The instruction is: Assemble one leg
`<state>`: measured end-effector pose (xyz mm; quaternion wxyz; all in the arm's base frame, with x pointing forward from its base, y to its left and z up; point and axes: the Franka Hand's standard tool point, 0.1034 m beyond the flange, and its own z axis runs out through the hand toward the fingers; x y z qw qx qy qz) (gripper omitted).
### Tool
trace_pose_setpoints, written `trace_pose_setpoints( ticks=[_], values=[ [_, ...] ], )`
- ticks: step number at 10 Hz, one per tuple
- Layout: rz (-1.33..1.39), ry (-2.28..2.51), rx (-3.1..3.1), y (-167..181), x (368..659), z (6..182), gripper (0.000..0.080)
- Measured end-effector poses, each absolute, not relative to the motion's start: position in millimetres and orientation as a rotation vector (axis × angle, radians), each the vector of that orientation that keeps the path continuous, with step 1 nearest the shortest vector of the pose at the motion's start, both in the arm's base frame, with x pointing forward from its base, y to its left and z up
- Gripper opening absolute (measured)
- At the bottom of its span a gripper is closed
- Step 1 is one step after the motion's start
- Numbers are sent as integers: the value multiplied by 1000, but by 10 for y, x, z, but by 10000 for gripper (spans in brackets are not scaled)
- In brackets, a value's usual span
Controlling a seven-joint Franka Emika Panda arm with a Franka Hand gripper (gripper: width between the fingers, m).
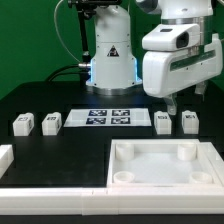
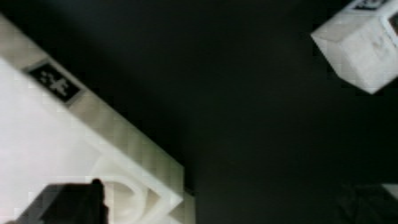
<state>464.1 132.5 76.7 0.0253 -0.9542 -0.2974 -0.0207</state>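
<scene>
Presently hovers with white two-finger gripper (image 1: 184, 100) spread wide and empty, above small stubby white plastic marker-tagged leg (image 1: 163, 122) lying on black table (image 1: 60, 150) close beside its twin (image 1: 188, 122)

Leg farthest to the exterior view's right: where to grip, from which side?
Grip the leg by its two side faces, fingers coming straight down from above. It lies flat, apart from the neighbouring leg, so both sides look free. The large white board lies close in front, so a low frontal approach is probably cramped.
</scene>
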Motion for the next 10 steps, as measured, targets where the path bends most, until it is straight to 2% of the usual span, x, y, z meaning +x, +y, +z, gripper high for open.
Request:
trace_pose_setpoints(
  ticks=[4, 8, 9, 10],
  values=[
    [35, -36, -3042, 1542, 4489, 602, 649],
    [98, -44, -3047, 1556, 4452, 562, 649],
    [355, 21, -3031, 1533, 4338, 544, 649],
    [574, 84, -2977, 1573, 4344, 555, 649]
  ],
)
